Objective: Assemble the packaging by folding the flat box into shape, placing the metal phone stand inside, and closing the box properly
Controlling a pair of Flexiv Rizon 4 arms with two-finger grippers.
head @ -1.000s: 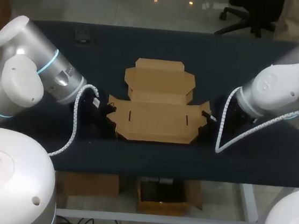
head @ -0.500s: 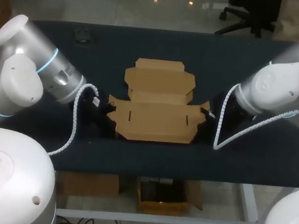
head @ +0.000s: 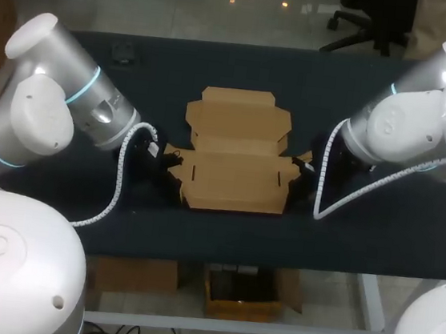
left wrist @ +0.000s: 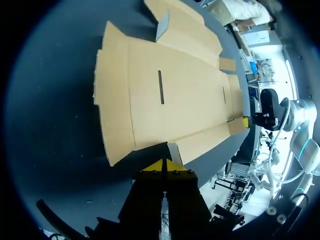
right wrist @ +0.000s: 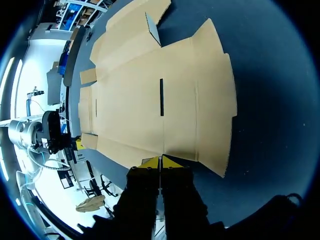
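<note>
The flat brown cardboard box [head: 236,156] lies unfolded in the middle of the dark table, lid panel at the far side. My left gripper [head: 176,164] is shut, its tips against the box's left end flap [left wrist: 112,120]. My right gripper [head: 296,175] is shut too, pressed against the right end flap [right wrist: 215,115]. In the left wrist view the joined yellow tips [left wrist: 164,167] meet the cardboard's near edge, and the other gripper [left wrist: 245,121] shows at the far end. The right wrist view shows its own closed gripper [right wrist: 160,161] at the flap's edge. No metal phone stand is in view.
A small dark object [head: 123,52] sits at the table's back left. The table's front edge [head: 220,259] runs close below the box. Bare dark tabletop [head: 242,68] lies behind the lid panel.
Both grippers have moved inward against the box's ends. The two end flaps, spread flat a second ago, now look pushed in and tipped up, so the box appears narrower.
</note>
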